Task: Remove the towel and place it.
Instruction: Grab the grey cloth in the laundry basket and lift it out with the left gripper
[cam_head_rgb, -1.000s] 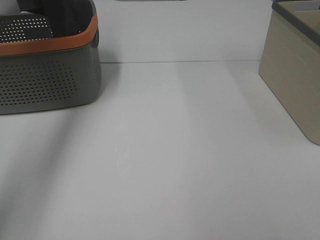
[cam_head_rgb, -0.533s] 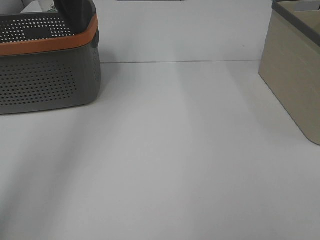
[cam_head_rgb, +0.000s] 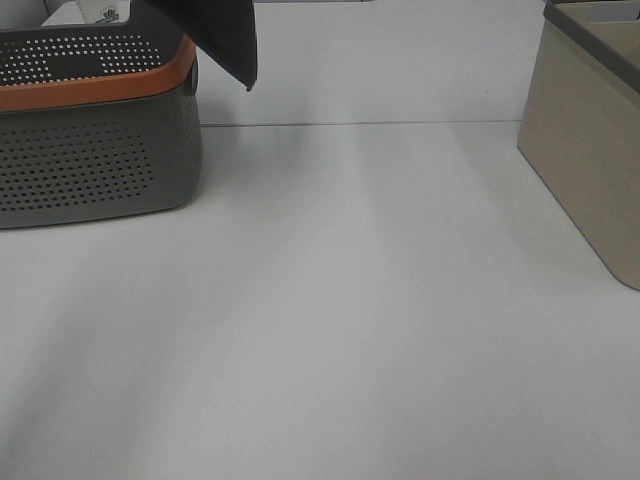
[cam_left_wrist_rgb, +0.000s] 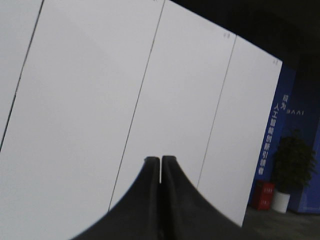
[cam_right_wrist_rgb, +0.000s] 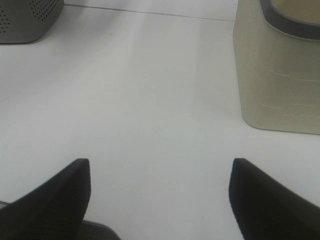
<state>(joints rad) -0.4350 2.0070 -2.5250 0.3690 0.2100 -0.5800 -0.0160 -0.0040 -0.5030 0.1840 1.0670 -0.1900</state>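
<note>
A white table (cam_head_rgb: 350, 300) filled most of the high view, with a thin dark seam running across it towards the back. At the back left stood a dark grey basket (cam_head_rgb: 90, 160), its walls pierced with rows of small holes and its top edge ringed by an orange rim (cam_head_rgb: 100, 88). The towel (cam_head_rgb: 222, 35), dark charcoal, hung in the air just above and beside the basket's right corner. It was clear of the rim, with one pointed corner dangling lowest. Its upper part ran off the top of the picture, so what held it could not be seen. Behind the basket sat a small white object (cam_head_rgb: 105, 12) with dark marks too small to read. At the far right stood a beige bin (cam_head_rgb: 585, 150) with a dark grey rim, well apart from the basket.

The left gripper (cam_left_wrist_rgb: 160, 161) had its two dark fingers pressed flat together, tip to tip. It was aimed up at tall white wall panels (cam_left_wrist_rgb: 100, 100). Beyond them was a blue wall (cam_left_wrist_rgb: 287, 130) carrying a column of white Chinese characters (cam_left_wrist_rgb: 274, 135), too small to read. Faint Latin letters beside them possibly read "BAAI". A potted plant (cam_left_wrist_rgb: 292, 160) and a red box (cam_left_wrist_rgb: 264, 195) stood on the floor below.

The right gripper (cam_right_wrist_rgb: 160, 165) hovered over bare table with its fingers spread wide and nothing between them. The beige bin was near one side.
</note>
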